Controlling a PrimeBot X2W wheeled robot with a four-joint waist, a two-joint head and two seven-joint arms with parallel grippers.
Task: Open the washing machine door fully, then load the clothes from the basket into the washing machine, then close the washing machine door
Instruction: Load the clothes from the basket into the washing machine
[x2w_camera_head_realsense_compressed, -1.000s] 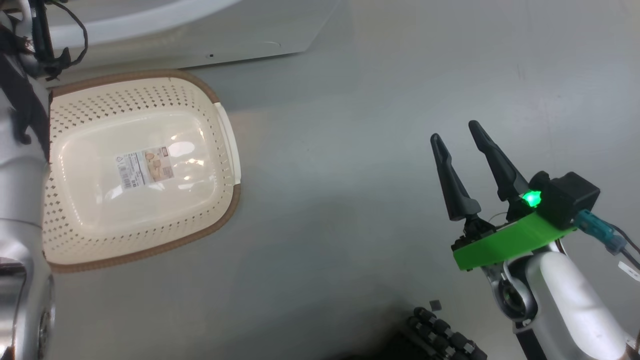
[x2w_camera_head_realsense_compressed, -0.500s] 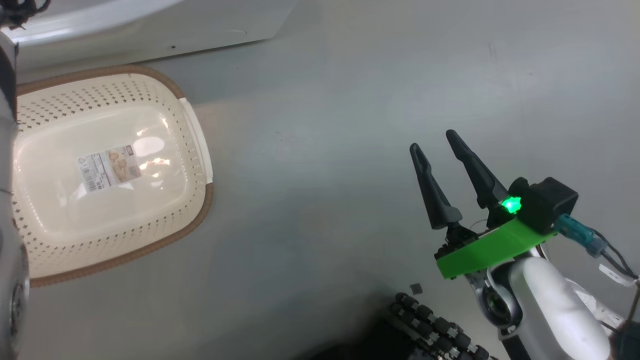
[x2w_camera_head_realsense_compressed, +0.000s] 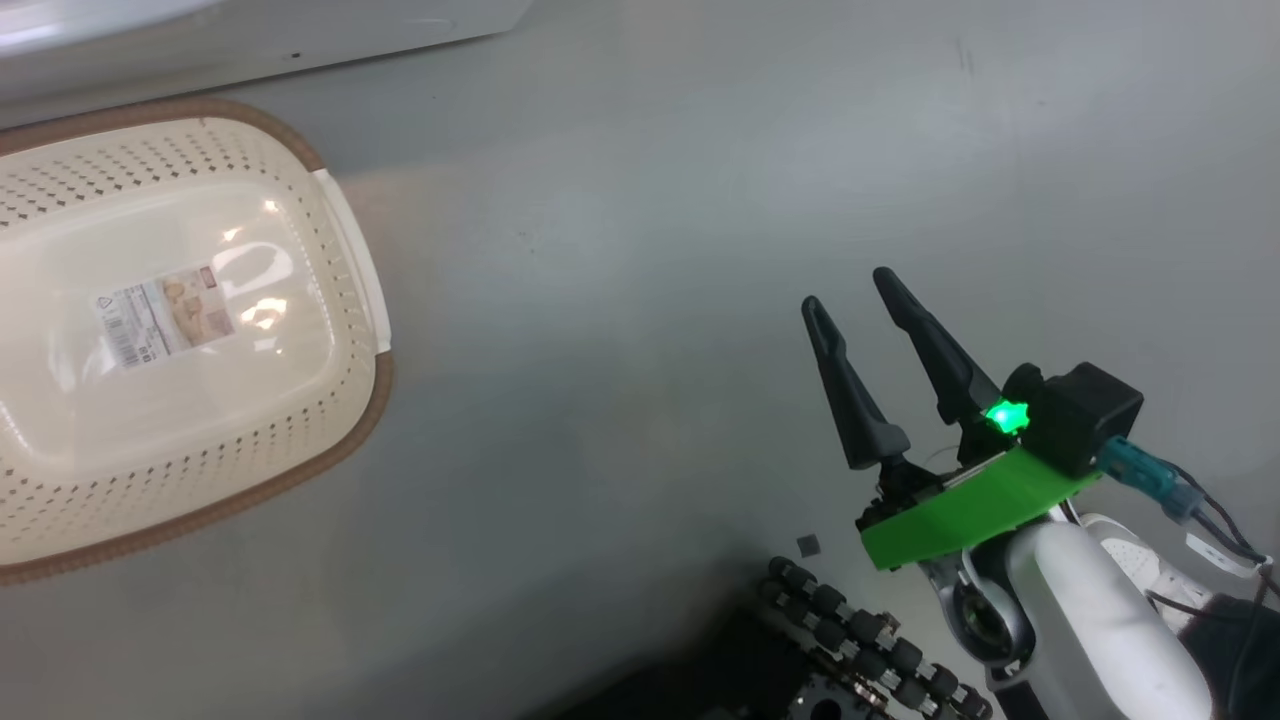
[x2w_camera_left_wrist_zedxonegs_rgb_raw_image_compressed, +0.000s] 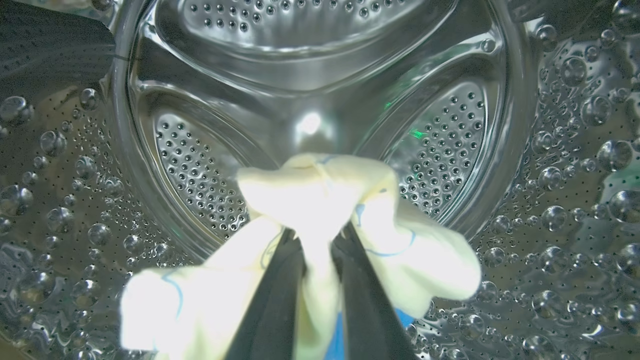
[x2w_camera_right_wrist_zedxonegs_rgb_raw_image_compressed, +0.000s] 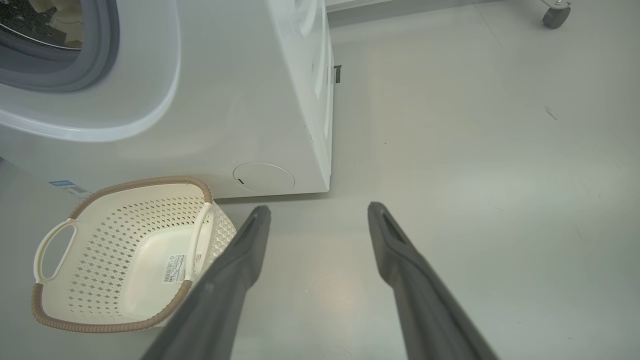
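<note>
Left wrist view, nearest first: the left jaws rise from 6 o'clock, closed on the clothes. This is a pale yellow piece with thin blue lines, bunched above the tips and drooping towards 8 and 4 o'clock. Beyond it lies the steel drum of the washing machine, with its perforated back wall at 12 o'clock. The piece is therefore inside the machine; we cannot tell whether it touches the drum floor.

Head view: the right jaws stand wide open and empty at 4 o'clock above the floor. The basket sits at 9 o'clock, holding nothing but its label.

We judge the step in hand to be the release. We recommend lowering the bundle, opening the jaws fully, and drawing straight back. Fabric draped over both fingers may cling and trail out across the gasket. We advise checking that lip before the machine is shut.
</note>
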